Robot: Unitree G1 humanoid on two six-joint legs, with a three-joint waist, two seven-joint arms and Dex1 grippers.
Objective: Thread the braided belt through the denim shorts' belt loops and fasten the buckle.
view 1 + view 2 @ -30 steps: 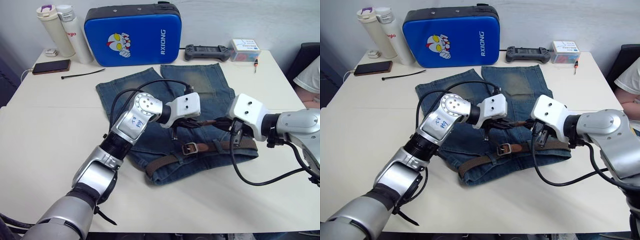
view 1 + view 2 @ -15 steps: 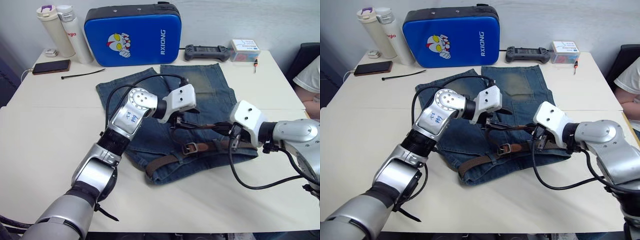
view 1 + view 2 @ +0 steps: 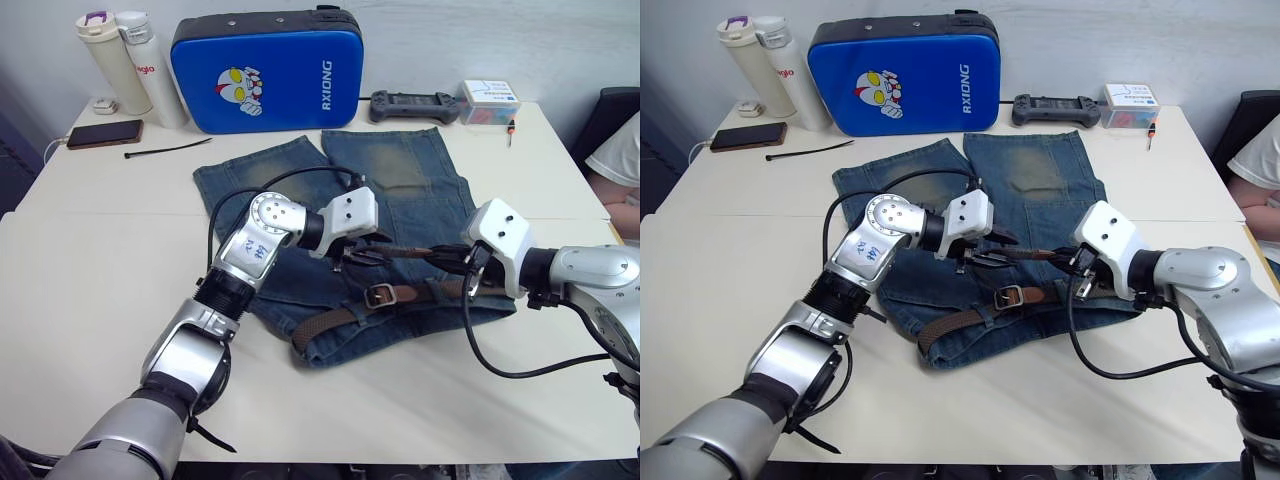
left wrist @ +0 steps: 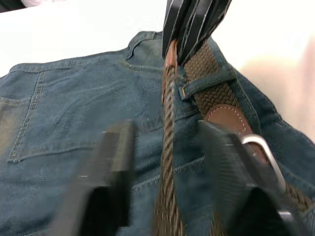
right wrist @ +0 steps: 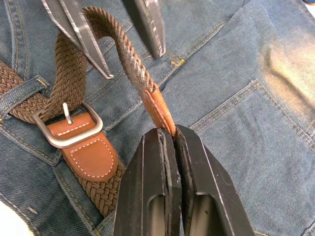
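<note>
Right wrist view: right fingers pinch braided belt tip (left fingers apart, astride strap).

Far edge of the white table: blue case upright with cartoon print, 2 tall bottles to its left, black controller and small box to its right. Phone and black cable tie lie near the bottles.

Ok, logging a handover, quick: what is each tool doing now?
Left tool: open, straddling the braided belt.
Right tool: shut on the belt's tan leather tip.
</note>
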